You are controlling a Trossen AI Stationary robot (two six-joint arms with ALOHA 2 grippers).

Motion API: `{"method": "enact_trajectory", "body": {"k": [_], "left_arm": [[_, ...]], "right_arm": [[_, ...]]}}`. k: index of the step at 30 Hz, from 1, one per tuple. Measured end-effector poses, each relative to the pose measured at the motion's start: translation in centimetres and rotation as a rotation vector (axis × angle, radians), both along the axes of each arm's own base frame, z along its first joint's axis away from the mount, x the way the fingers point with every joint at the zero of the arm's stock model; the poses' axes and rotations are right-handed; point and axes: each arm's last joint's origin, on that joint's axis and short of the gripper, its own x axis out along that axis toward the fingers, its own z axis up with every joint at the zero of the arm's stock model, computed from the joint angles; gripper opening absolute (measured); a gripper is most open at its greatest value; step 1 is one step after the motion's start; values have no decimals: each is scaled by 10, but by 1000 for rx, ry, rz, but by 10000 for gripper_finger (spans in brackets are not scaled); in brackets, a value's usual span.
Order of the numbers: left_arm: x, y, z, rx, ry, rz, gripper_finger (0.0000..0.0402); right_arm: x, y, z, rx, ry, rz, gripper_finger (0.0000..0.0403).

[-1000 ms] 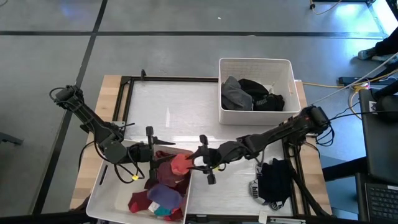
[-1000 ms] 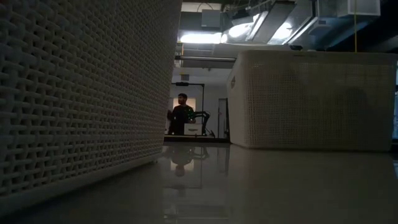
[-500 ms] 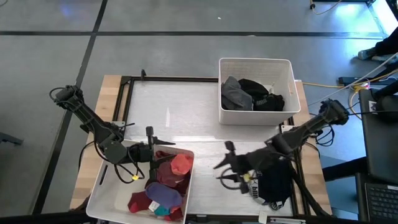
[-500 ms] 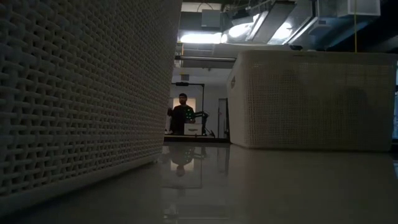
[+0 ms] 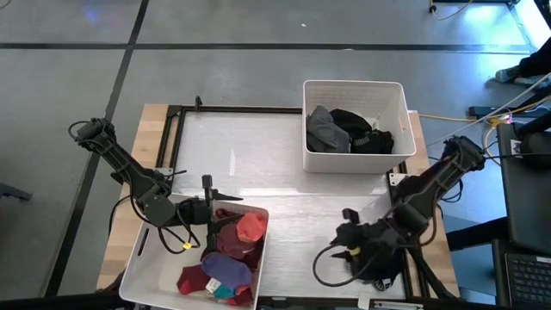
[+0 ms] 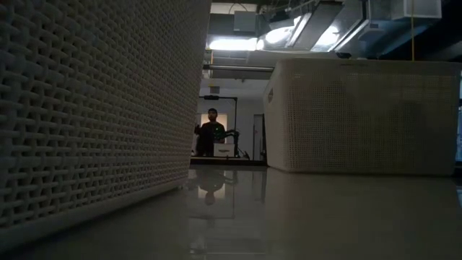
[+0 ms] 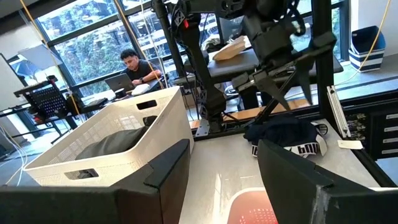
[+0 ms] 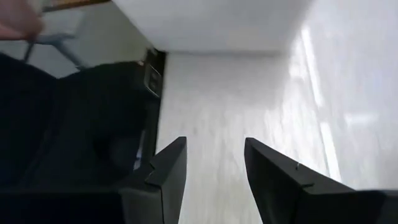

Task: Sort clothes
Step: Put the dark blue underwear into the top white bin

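Looking down on the table now: the white bin at upper right of the frame holds a grey garment on its left side and a black garment beside it, the two touching. Down at lower left, the second white bin is packed with colour: a red garment on top by its right wall, maroon pieces under it, a purple garment lower down and a scrap of teal at the bottom edge.

The left gripper hangs over the top edge of that lower-left bin, fingers partly open with nothing between them; its wrist camera shows the red fabric just below the gap.

The right gripper sits at lower right of the frame, just left of a black garment with white lettering lying on the table's edge. Its fingers stand apart, empty, bare white table between them and dark cloth off to one side.

From table height both bin walls fill the sides, and a person stands far back in the room.
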Motion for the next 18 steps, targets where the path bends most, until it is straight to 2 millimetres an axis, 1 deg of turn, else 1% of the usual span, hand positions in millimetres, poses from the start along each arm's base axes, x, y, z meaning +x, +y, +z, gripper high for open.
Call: {"method": "enact_trajectory", "body": {"k": [5,9,18], "left_arm": [[0,0,0,0,0,0,180],[0,0,0,-1,0,0,180],[0,0,0,-2,-1,0,180]], "right_arm": [[-22,6,-8,-20,110,-120,160],[-34,13,-16,-35,168,-188,160],[-46,35,-32,-6,241,-237,160]]}}
